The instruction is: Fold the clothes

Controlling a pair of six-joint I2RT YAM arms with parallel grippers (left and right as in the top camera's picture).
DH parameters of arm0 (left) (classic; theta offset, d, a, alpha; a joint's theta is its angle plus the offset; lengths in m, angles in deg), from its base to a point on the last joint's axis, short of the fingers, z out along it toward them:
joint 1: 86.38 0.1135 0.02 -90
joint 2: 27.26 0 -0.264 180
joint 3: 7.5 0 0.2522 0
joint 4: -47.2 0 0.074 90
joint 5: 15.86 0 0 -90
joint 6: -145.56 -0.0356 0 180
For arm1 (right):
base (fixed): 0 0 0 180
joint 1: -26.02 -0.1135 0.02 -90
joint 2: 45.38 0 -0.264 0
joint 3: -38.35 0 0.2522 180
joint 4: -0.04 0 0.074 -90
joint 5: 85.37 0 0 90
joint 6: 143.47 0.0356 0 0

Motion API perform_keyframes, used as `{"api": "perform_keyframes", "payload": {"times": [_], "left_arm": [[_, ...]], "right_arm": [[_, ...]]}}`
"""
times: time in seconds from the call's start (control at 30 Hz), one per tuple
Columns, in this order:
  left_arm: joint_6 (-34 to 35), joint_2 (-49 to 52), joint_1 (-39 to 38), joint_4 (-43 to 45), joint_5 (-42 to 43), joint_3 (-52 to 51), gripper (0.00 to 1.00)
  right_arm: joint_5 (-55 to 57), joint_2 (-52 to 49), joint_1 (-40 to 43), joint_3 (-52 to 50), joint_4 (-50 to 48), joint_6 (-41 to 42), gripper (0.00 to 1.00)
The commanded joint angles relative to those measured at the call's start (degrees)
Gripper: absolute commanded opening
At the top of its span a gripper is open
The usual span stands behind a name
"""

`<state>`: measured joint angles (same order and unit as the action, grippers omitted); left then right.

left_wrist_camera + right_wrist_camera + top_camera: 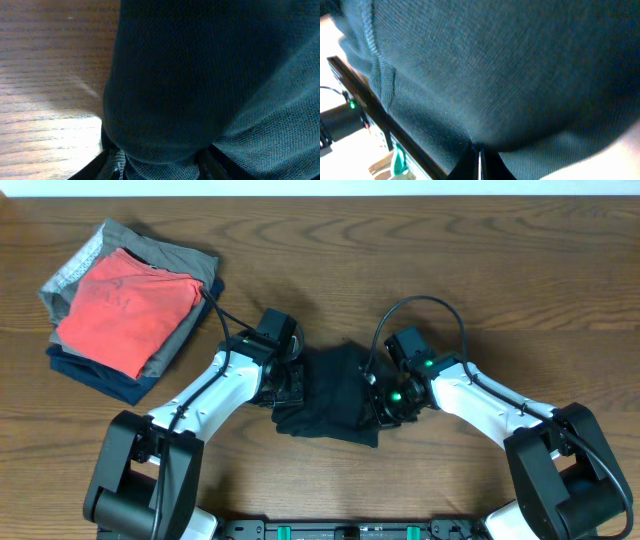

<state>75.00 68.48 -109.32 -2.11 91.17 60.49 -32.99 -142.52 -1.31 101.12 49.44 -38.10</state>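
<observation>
The black shirt [335,395] lies bunched in a small heap at the table's middle front, between my two arms. My left gripper [288,385] is at its left edge, and in the left wrist view the dark fabric [200,75] fills most of the frame and sits between the fingers [160,167]. My right gripper [385,402] is at the shirt's right edge. In the right wrist view its fingers [479,160] are pressed together on the fabric [495,65]. Collar, sleeves and lettering are hidden in the folds.
A stack of folded garments stands at the back left: a red one [125,305] on top, grey [175,255] under it, navy [105,380] at the bottom. The wooden table [480,270] extends right and back. Cables arch over both wrists.
</observation>
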Motion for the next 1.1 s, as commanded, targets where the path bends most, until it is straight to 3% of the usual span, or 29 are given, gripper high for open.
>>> {"api": "perform_keyframes", "payload": {"times": [0.0,0.2,0.4,0.77,0.97,1.03,1.07], "left_arm": [[-0.7,2.1,-0.3,-1.0,0.3,-0.7,0.48],[-0.7,2.1,-0.3,-1.5,0.3,-0.7,0.47],[-0.7,2.1,-0.3,-1.9,0.3,-0.7,0.48],[2.3,0.8,-0.3,-7.2,1.9,-0.7,0.47],[2.3,-9.0,-0.5,-7.7,1.4,-0.2,0.44],[2.2,-13.3,-0.2,-6.0,-3.0,0.4,0.57],[1.8,-15.4,0.0,-4.0,-5.8,0.5,0.77]], "right_arm": [[5.6,-0.4,0.2,-0.3,4.2,2.7,0.01],[11.8,-0.4,1.9,-0.3,6.6,3.1,0.01],[24.6,-0.4,4.2,-0.3,7.0,13.8,0.01],[19.4,-0.2,5.6,0.3,3.2,6.2,0.03],[18.6,2.0,6.2,3.9,7.3,3.3,0.05],[18.8,3.2,6.5,5.5,9.0,1.4,0.06],[18.7,3.9,6.7,6.3,9.7,0.5,0.07]]}}
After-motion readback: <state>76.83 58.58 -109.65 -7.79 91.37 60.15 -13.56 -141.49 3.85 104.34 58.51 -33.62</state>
